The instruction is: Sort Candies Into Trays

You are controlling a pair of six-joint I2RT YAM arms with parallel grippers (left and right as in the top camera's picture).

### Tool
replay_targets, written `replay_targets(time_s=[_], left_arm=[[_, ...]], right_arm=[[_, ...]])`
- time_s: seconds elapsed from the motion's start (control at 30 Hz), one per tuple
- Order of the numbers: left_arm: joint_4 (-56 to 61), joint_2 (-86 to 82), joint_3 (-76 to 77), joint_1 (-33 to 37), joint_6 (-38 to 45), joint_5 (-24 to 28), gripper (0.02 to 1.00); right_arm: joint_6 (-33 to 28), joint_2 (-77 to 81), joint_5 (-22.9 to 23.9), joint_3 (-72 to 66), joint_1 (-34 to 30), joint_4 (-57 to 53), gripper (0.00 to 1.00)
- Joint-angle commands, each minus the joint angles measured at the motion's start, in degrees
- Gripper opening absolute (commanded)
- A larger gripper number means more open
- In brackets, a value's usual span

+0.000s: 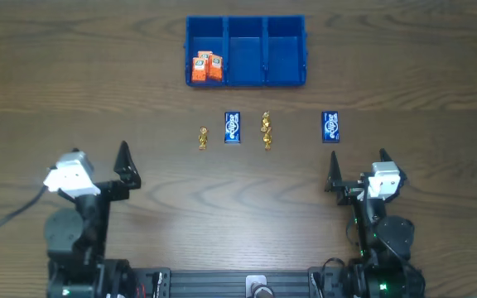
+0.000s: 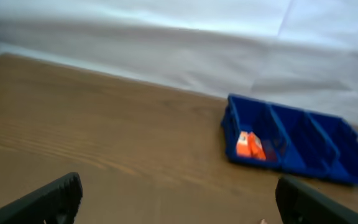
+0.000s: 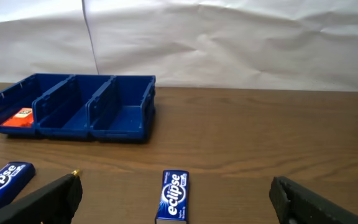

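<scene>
A blue three-compartment tray [image 1: 245,74] stands at the far middle of the table, with orange candy packs [image 1: 207,68] in its left compartment. In a row in front of it lie a gold candy [image 1: 204,137], a blue gum pack [image 1: 233,127], a small cluster of gold candies [image 1: 267,131] and a second blue gum pack [image 1: 330,127]. My left gripper [image 1: 125,164] is near the left front, open and empty, its fingers [image 2: 42,202] spread wide. My right gripper [image 1: 335,171] is open just short of the right-hand gum pack [image 3: 173,196], its fingers [image 3: 36,202] holding nothing.
The wooden table is bare around the row of candies. A white sheet hangs behind the tray [image 3: 73,106]. A grey cable [image 1: 7,219] runs from the left arm toward the table's left edge.
</scene>
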Motion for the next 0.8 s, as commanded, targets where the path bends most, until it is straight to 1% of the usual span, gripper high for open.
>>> replay_targets(time_s=[0.03,0.07,0.1,0.23,0.8], left_arm=[[8.44,-7.04,-10.6,0.26,4.87,6.4,0.998],[9.22,-8.15,-12.37,0.24,6.78,7.72,1.0],[6.84,-9.31,-13.16,0.26,8.24,8.52,1.0],[2.08,-9.44,-13.09,0.55,10.25,8.5,1.0],[1.86,-9.38,-13.09,0.46,9.64,8.92,0.998]], right_arm=[[-0.68,-0.28,-0.26,-0.22,0.11,-0.31,1.0],[-0.66,-0.28,-0.26,-0.22,0.11,-0.31,0.998],[-0.66,-0.28,-0.26,-0.22,0.11,-0.31,1.0],[-0.66,-0.28,-0.26,-0.22,0.11,-0.31,0.998],[-0.66,-0.28,-0.26,-0.22,0.11,-0.31,1.0]])
